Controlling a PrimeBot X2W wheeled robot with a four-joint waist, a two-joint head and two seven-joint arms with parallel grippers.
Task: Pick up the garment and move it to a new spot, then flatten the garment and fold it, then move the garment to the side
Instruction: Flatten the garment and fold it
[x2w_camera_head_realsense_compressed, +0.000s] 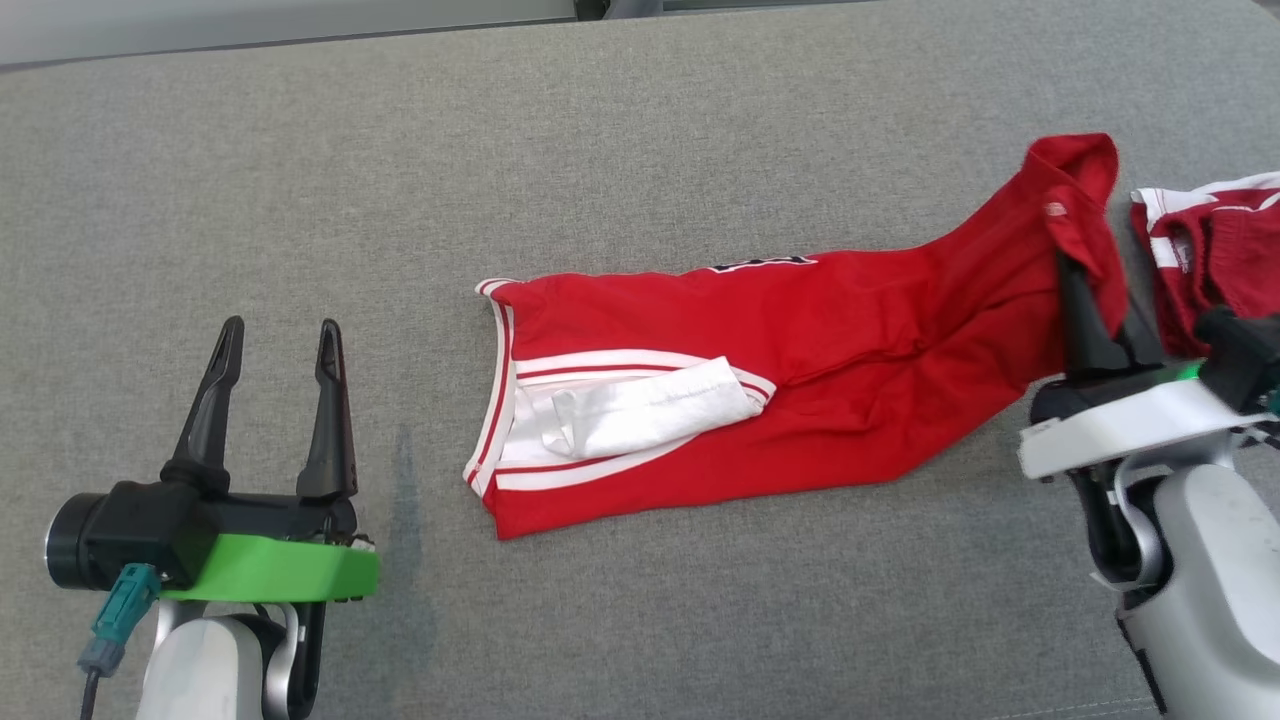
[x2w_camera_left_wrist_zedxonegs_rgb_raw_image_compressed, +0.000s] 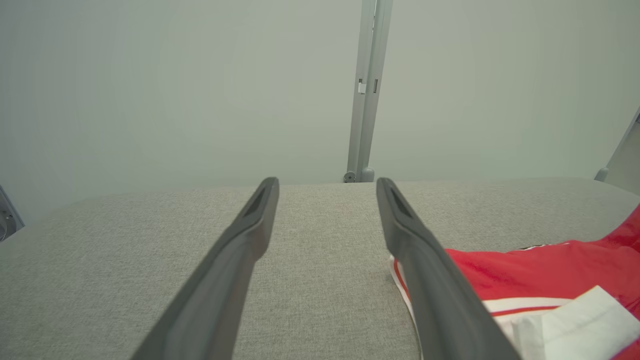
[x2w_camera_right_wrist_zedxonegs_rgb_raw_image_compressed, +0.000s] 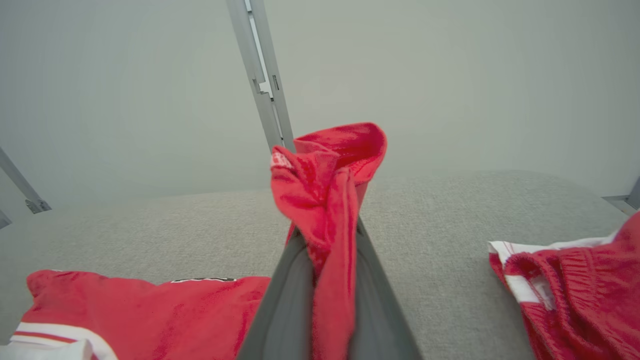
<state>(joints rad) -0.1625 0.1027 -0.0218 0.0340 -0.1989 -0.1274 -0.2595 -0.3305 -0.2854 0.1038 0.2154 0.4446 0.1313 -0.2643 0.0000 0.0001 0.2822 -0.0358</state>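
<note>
The garment (x2w_camera_head_realsense_compressed: 800, 360) is red with white trim and a white inner flap, stretched across the grey surface from the middle toward the right. My right gripper (x2w_camera_head_realsense_compressed: 1085, 260) is shut on the garment's right end, which is lifted off the surface; in the right wrist view the red cloth (x2w_camera_right_wrist_zedxonegs_rgb_raw_image_compressed: 327, 210) bunches up between the two fingers (x2w_camera_right_wrist_zedxonegs_rgb_raw_image_compressed: 285, 305). My left gripper (x2w_camera_head_realsense_compressed: 280, 335) stands open at the lower left, a little left of the garment's white-trimmed edge (x2w_camera_left_wrist_zedxonegs_rgb_raw_image_compressed: 525, 295), with nothing between its fingers (x2w_camera_left_wrist_zedxonegs_rgb_raw_image_compressed: 235, 265).
A second red and white garment (x2w_camera_head_realsense_compressed: 1210, 260) lies bunched at the right edge of the grey padded surface (x2w_camera_head_realsense_compressed: 640, 130), close to my right gripper; the right wrist view has it at the lower right (x2w_camera_right_wrist_zedxonegs_rgb_raw_image_compressed: 580, 290). A pale wall with a metal post (x2w_camera_left_wrist_zedxonegs_rgb_raw_image_compressed: 367, 90) rises behind.
</note>
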